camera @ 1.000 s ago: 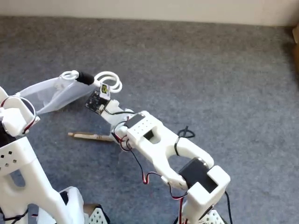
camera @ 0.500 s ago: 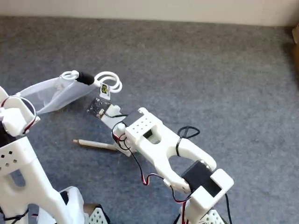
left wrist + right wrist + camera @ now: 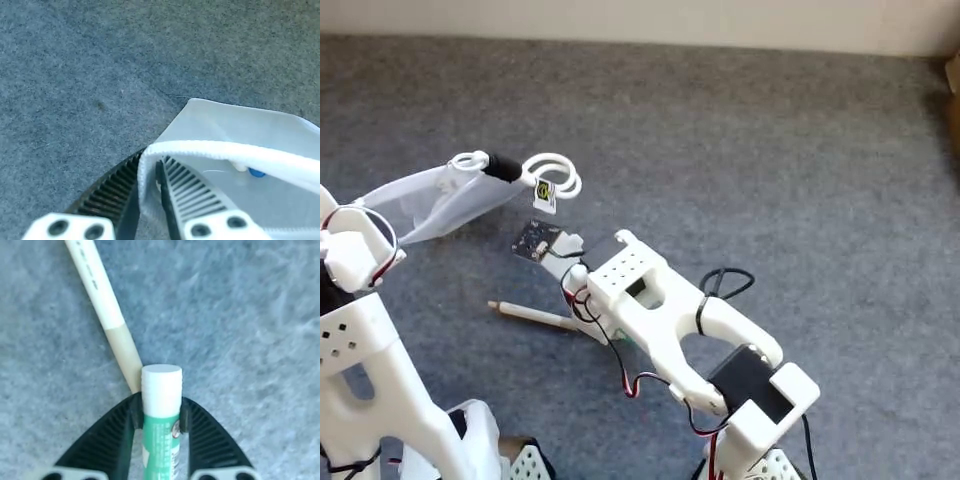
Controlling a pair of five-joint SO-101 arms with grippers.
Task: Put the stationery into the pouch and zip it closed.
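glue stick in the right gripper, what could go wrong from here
1. One end of the pen lies right by a finger of the right gripper, which is shut on the glue stick. Lifting may drag or roll the pen.
2. The left gripper pinches just one edge of the pouch, so the mouth may hang narrow and the glue stick could catch on its rim.

The pouch (image 3: 240,125) is white and see-through with a tiny blue dot, the glue stick (image 3: 161,415) is green with a white cap, the pen (image 3: 100,295) is cream and white, and the carpet (image 3: 770,150) is speckled grey.
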